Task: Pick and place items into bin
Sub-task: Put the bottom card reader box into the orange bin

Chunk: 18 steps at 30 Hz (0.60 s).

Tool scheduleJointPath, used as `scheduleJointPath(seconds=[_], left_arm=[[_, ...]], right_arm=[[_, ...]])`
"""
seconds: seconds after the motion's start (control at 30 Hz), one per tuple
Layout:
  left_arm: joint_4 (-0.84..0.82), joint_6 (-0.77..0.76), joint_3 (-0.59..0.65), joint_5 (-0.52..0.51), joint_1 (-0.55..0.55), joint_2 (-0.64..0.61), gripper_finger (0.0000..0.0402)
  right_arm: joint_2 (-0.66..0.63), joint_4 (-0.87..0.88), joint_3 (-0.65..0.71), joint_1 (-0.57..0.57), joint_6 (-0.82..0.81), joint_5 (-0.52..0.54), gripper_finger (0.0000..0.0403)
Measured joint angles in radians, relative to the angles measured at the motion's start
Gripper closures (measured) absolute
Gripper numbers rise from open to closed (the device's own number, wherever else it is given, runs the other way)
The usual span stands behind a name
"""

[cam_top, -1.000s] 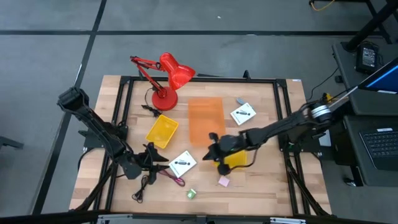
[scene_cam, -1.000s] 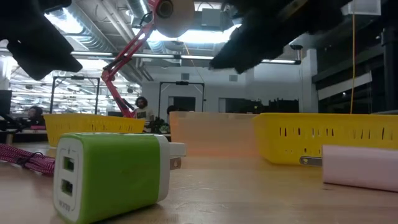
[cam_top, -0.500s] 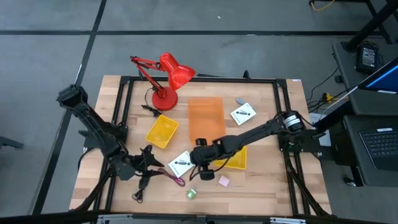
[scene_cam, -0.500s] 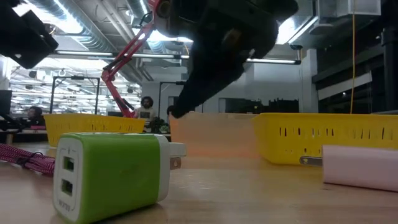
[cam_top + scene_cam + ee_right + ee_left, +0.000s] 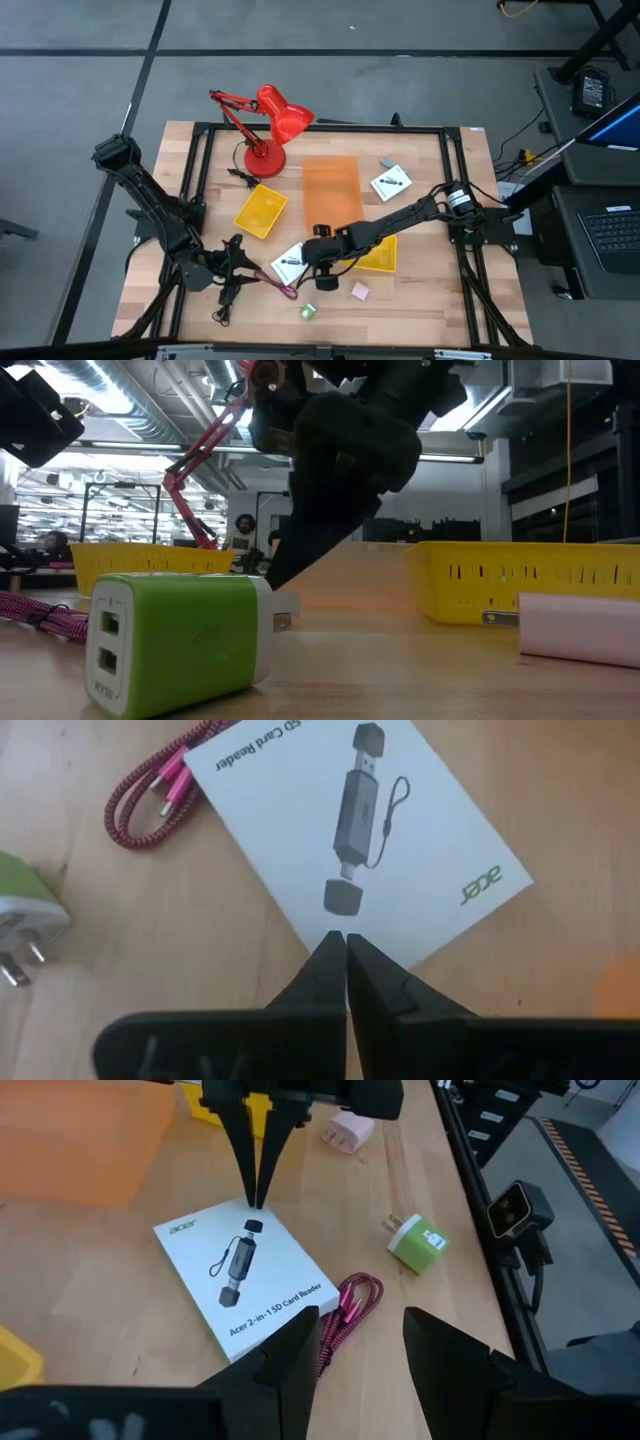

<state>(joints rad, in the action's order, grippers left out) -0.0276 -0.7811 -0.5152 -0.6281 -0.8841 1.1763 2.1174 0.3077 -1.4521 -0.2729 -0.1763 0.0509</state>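
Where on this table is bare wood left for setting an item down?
Bare wood lies right of the white card near the orange bin, and along the front edge right of the pink block. Crowded: front left, where both pincers, the second card, maroon cord and green charger cluster.
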Motion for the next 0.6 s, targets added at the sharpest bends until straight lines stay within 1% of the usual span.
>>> scheduleJointPath(seconds=[0.2,0.4,0.6], left_arm=[[0.0,0.0,0.0,0.002,0.0,0.0,0.0258],[0.0,-0.001,0.0,0.002,0.0,0.0,0.0258],[0.0,-0.016,0.0,0.0,0.001,0.0,0.0258]], right_arm=[[0.0,0.01,0.0,0.0,-0.003,0.0,0.0403],[-0.002,0.066,0.0,0.0,-0.029,0.0,0.0403],[0.006,0.062,-0.001,0.0,-0.027,-0.002,0.0403]])
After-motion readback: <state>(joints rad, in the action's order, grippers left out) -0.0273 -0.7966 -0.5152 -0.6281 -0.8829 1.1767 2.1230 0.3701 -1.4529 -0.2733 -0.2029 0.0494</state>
